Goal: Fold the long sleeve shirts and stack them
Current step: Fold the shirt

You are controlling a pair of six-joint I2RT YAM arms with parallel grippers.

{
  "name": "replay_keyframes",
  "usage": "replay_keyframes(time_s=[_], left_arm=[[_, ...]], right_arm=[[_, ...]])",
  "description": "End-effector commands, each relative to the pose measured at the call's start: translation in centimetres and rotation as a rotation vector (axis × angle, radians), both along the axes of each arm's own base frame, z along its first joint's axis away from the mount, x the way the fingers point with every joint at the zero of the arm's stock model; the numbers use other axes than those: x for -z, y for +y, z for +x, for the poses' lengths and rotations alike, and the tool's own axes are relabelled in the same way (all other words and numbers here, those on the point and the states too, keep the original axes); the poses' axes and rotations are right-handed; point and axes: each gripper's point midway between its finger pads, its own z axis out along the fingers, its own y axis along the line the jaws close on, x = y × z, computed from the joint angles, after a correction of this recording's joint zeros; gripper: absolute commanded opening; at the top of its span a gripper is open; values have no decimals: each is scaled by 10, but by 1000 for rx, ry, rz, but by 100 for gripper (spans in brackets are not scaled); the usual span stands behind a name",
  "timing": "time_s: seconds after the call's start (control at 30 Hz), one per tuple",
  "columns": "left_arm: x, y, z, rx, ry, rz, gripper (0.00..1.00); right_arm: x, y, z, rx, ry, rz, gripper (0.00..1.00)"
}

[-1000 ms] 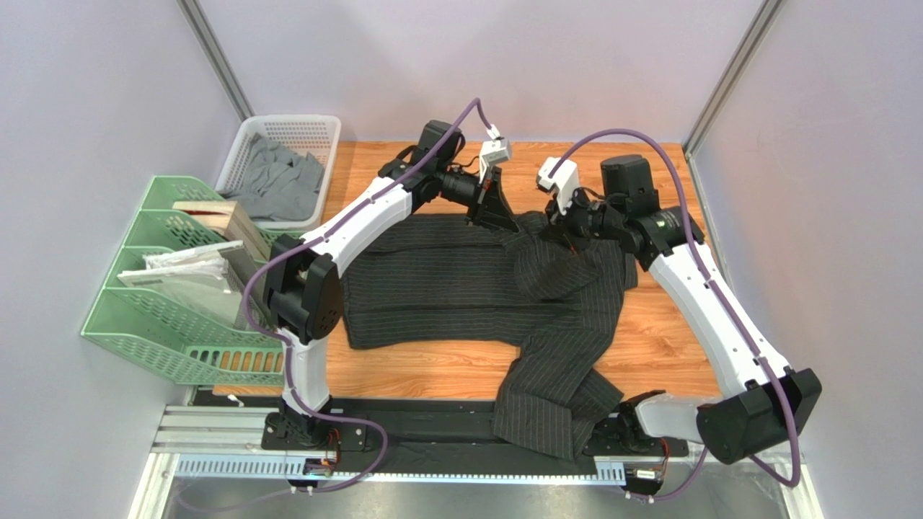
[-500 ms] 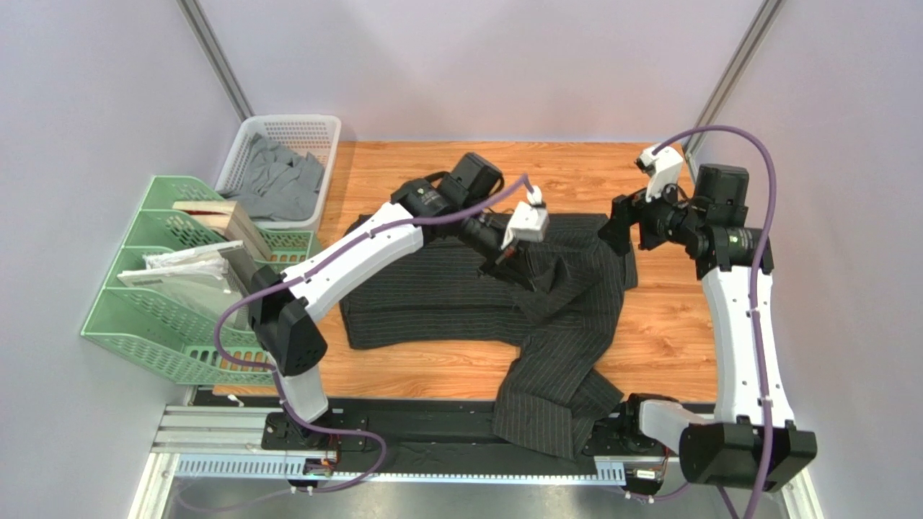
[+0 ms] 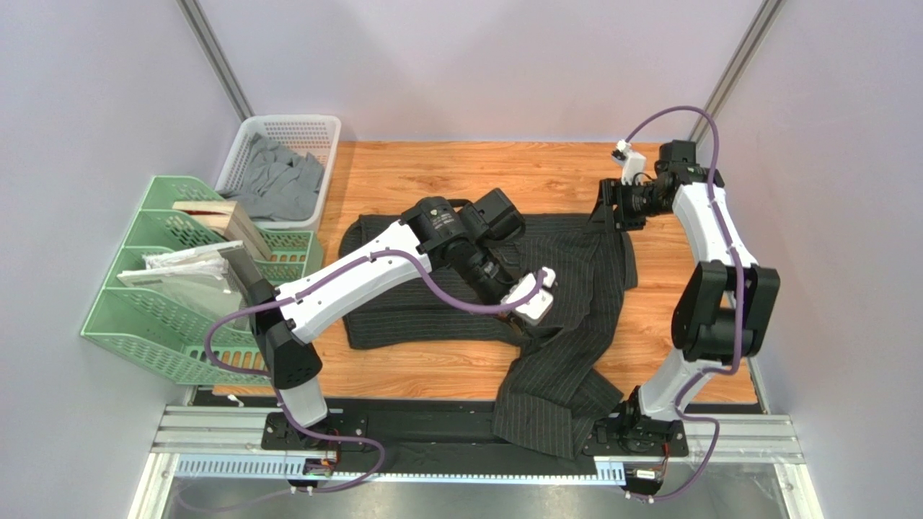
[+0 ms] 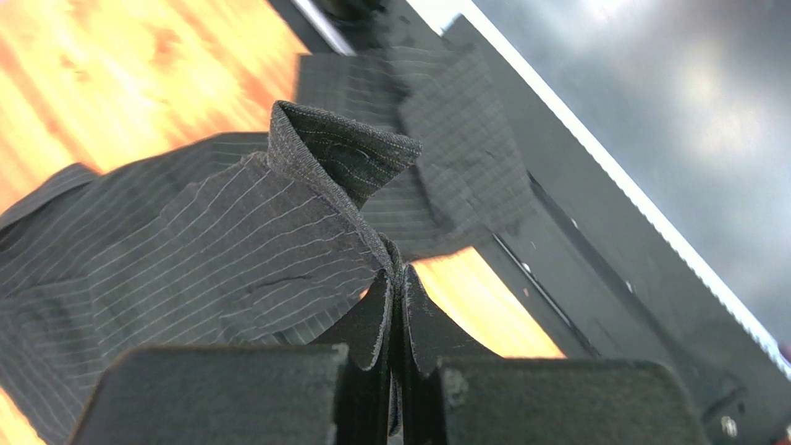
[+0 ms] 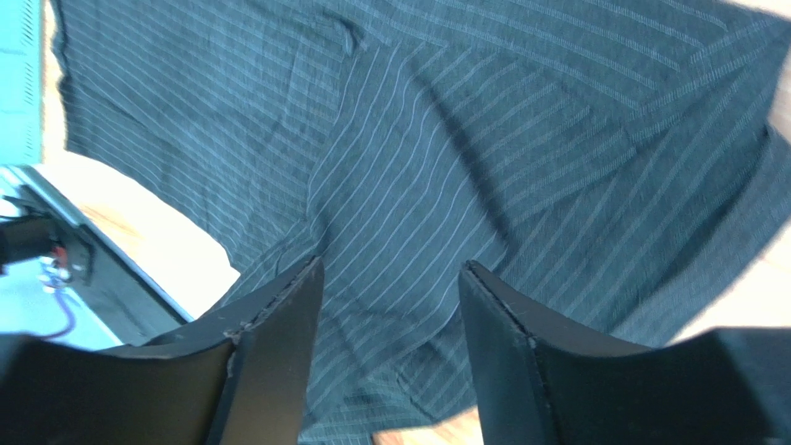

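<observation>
One long sleeve shirt (image 3: 585, 270), charcoal with pale pinstripes, lies spread across the wooden table (image 3: 466, 173). One sleeve (image 3: 542, 411) hangs over the near edge. My left gripper (image 3: 520, 311) is over the shirt's middle right, shut on a folded edge of its fabric. In the left wrist view the cloth (image 4: 232, 232) runs up from between the closed left gripper (image 4: 397, 278). My right gripper (image 3: 602, 208) hovers open at the shirt's far right corner. The right wrist view shows only striped fabric (image 5: 446, 167) beyond the parted right gripper (image 5: 390, 278), nothing between its fingers (image 5: 278, 324).
A white basket (image 3: 284, 162) holding grey clothes stands at the far left. A green file rack (image 3: 184, 281) with papers sits along the left edge. A black rail (image 3: 433, 427) runs along the near edge under the hanging sleeve.
My left gripper has dragged the held shirt edge from the far side toward the near side. My right gripper has let go, opened and drawn back to the far right.
</observation>
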Motion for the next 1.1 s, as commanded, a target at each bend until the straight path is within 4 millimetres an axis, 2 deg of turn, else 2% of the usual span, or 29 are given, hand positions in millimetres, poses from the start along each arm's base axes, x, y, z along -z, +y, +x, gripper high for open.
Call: replay_keyframes(time_s=[0.0, 0.03, 0.13, 0.17, 0.3, 0.37, 0.4, 0.47, 0.63, 0.8, 1.07], left_arm=[[-19, 17, -19, 124, -132, -35, 0], [-21, 17, -19, 135, -154, -41, 0], [-22, 17, -23, 159, -145, -34, 0], [-21, 19, -26, 166, -132, -18, 0], [-27, 29, -27, 202, -175, 16, 0], [-27, 39, -28, 215, -179, 56, 0], [-28, 42, -26, 214, -196, 67, 0], [-26, 51, -27, 221, -198, 106, 0], [-21, 61, -26, 219, -210, 139, 0], [-20, 68, -26, 216, -227, 153, 0], [-6, 96, -28, 234, -275, 213, 0]], right_arm=[[-8, 13, 25, -5, 26, 88, 57], [4, 16, 28, -2, 71, 101, 54], [16, 27, 37, -20, 101, 89, 45], [28, 30, 39, -21, 136, 90, 42], [53, 50, 35, -60, 197, 67, 33], [68, 50, 33, -58, 230, 51, 32], [72, 63, 28, -90, 243, 42, 30], [83, 67, 24, -96, 273, 27, 29], [112, 67, 17, -83, 351, -14, 29], [122, 66, 11, -81, 387, -22, 28], [83, 78, 11, -130, 332, 69, 34]])
